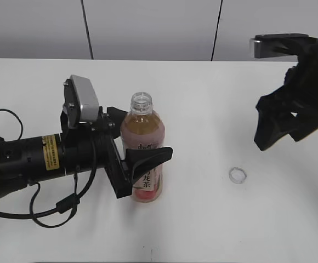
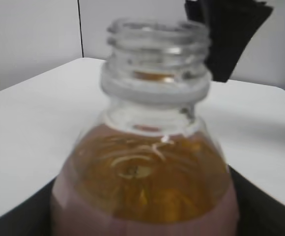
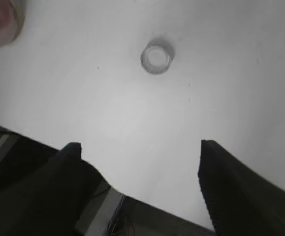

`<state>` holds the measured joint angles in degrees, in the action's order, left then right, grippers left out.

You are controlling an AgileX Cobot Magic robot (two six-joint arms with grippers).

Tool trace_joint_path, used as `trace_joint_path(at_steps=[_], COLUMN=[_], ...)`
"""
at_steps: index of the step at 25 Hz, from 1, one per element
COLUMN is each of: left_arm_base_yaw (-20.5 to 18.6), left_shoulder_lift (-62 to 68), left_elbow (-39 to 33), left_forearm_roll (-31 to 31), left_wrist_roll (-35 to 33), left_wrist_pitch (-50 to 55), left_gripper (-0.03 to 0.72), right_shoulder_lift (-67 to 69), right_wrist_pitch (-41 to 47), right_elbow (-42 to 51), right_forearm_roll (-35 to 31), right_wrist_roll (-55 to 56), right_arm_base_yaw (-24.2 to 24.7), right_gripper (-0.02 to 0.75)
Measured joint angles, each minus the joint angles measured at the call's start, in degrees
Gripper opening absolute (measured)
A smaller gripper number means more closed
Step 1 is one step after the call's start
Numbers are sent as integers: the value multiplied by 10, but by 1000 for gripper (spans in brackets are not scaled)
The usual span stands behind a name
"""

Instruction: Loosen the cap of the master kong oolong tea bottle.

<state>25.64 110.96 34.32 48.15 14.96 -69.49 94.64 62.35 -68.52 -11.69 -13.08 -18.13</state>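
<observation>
Now, nearest me, my left fingers (image 1: pixel 142 172) are open around the bottle (image 1: pixel 142 148), which stands upright mid-desk (image 1: pixel 203 219), its long axis vertical and its neck bare. Further right the cap (image 1: pixel 237 175) lies on the desk, well apart from the bottle. Beyond it my right fingers (image 1: pixel 277 123) hang wide and empty, the cap lying down-left of them; that arm is nearer.

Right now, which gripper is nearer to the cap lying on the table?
The right. The right gripper hangs open above the cap, slightly to its right, not touching it. The left gripper is across the table, open around the bottle.
</observation>
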Motion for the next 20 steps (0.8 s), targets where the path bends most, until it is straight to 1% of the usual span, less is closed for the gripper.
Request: trace_joint_path(at_steps=[4, 6, 11, 20], left_arm_base_yaw=[0, 0, 0, 0], left_shoulder_lift=[0, 0, 0, 0], left_elbow=[0, 0, 0, 0], left_forearm_roll=[0, 0, 0, -4], left_wrist_roll=[0, 0, -1, 15], left_wrist_pitch=[2, 2, 2, 2], left_gripper=[545, 563, 577, 585], right_shoulder_lift=[-64, -97, -198, -390], right_wrist_pitch=[22, 25, 28, 29], right_elbow=[60, 97, 185, 286], right_forearm_roll=[1, 2, 2, 2], right_wrist_roll=[2, 2, 2, -9], right_arm_base_yaw=[0, 0, 0, 0], right_gripper=[554, 554, 554, 554])
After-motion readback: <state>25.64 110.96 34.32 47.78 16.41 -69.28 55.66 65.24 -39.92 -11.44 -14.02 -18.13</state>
